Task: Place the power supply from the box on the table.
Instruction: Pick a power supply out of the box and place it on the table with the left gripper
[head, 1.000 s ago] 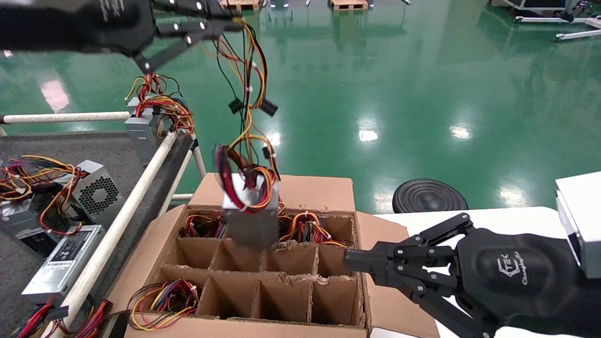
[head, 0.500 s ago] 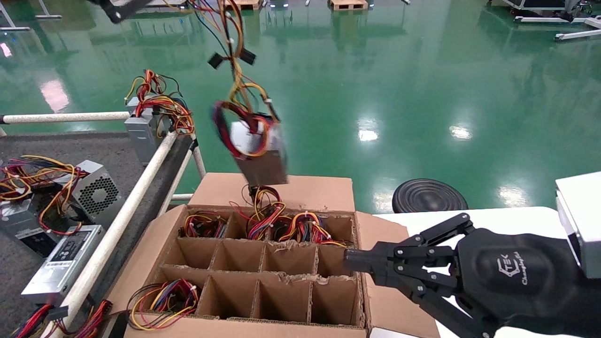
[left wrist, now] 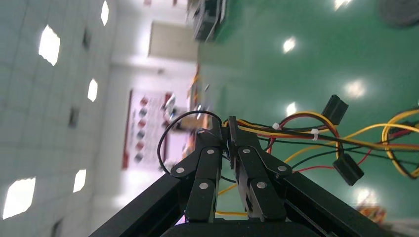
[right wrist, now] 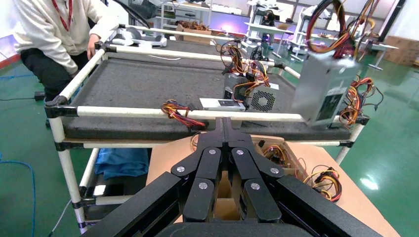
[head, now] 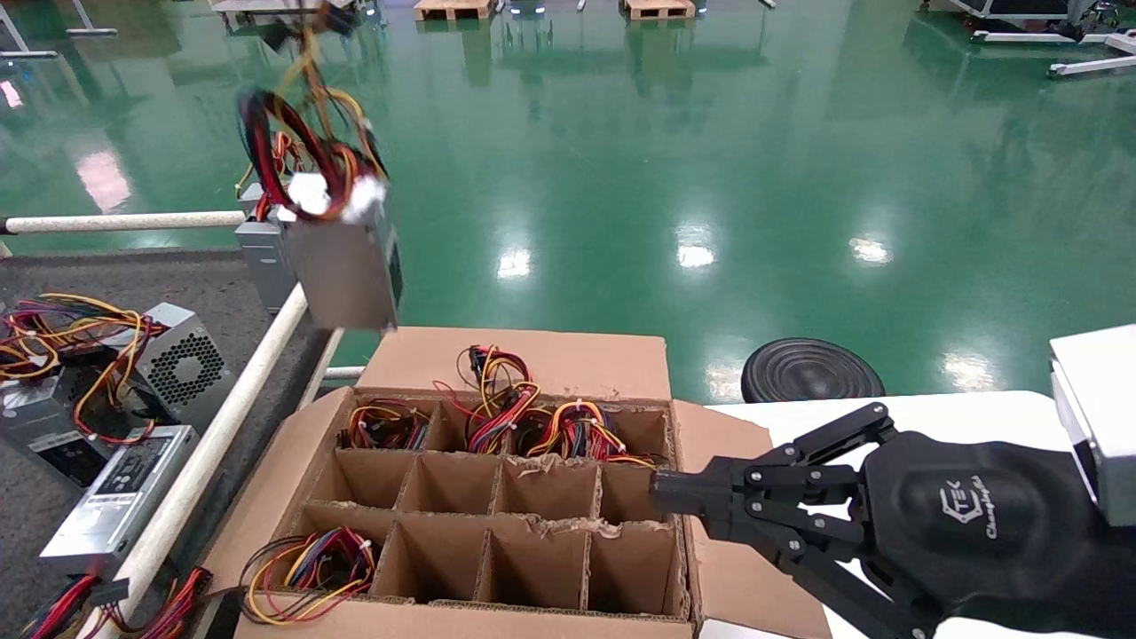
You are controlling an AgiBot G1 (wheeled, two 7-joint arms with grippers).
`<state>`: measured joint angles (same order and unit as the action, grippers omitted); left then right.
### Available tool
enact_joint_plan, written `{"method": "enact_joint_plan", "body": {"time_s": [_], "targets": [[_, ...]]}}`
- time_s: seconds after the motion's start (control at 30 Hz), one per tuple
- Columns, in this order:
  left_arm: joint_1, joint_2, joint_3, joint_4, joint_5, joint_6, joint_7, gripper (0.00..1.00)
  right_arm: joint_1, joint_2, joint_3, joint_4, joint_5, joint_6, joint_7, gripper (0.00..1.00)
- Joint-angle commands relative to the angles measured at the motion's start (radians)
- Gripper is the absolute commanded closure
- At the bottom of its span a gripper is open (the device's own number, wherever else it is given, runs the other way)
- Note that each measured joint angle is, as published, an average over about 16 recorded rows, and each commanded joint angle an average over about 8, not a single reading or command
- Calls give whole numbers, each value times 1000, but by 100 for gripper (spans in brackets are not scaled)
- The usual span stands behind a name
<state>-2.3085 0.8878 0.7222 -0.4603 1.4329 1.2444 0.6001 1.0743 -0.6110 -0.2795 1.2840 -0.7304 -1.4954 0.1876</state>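
Observation:
The power supply (head: 342,266), a silver-grey case, hangs in the air by its red, yellow and black wires (head: 302,133), above the white rail between the box (head: 524,359) and the dark grey table (head: 106,266). It also shows in the right wrist view (right wrist: 323,91), over the table's (right wrist: 148,84) near corner. My left gripper (left wrist: 228,123) is shut on the wire bundle (left wrist: 296,131); it is above the top edge of the head view. My right gripper (head: 661,493) (right wrist: 223,121) is shut and empty at the box's right rim.
On the table lie a vented grey case (head: 182,359), a slim labelled case (head: 120,497) and an upright unit (head: 262,253) at the corner. Wire bundles (head: 532,426) fill some box cells. A white tabletop (head: 932,408) lies right, and a person (right wrist: 54,29) is beyond the table.
The power supply rose higher above the box and swung left toward the table. My left gripper went up out of the head view. The right arm stayed still.

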Motion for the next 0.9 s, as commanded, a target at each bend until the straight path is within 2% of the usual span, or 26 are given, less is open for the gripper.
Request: {"method": "enact_joint_plan", "body": {"time_s": [0.03, 0.37, 0.9], "targets": [[-19, 1, 1, 25, 27, -27, 15, 100, 0, 0, 0, 0, 0, 0, 0, 100], [-96, 1, 17, 113, 145, -129, 53, 100, 0, 0, 0, 0, 0, 0, 0, 100], [-179, -24, 52, 202, 270, -199, 69, 100, 0, 0, 0, 0, 0, 0, 0, 100]]}}
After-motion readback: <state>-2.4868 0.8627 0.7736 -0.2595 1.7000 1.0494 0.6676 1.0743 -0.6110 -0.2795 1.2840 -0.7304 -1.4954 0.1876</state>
